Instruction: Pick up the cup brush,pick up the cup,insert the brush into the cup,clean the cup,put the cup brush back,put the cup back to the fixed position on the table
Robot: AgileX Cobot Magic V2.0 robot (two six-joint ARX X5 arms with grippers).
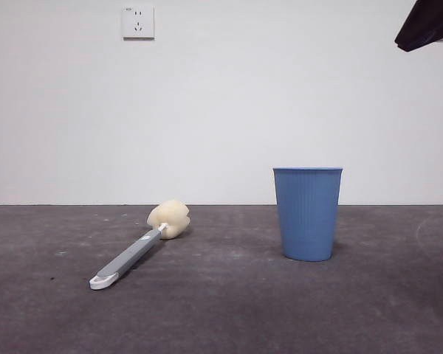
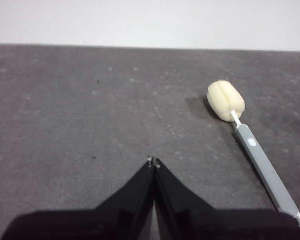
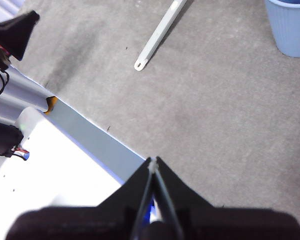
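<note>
The cup brush (image 1: 136,251) lies flat on the table (image 1: 221,310) at the left, its cream sponge head pointing away and its white looped end nearest the camera. The light blue cup (image 1: 307,213) stands upright to its right, apart from it. In the left wrist view my left gripper (image 2: 153,161) hovers shut over bare table, with the cup brush (image 2: 250,145) off to one side. My right gripper (image 3: 152,163) is shut above the table's edge, far from the brush handle (image 3: 157,36) and the cup (image 3: 289,26). Neither holds anything.
A black arm tip (image 1: 427,24) shows at the top right corner of the front view. A white wall with a socket (image 1: 138,22) stands behind the table. The right wrist view shows the table's edge (image 3: 97,137) and robot hardware (image 3: 10,35) beyond it.
</note>
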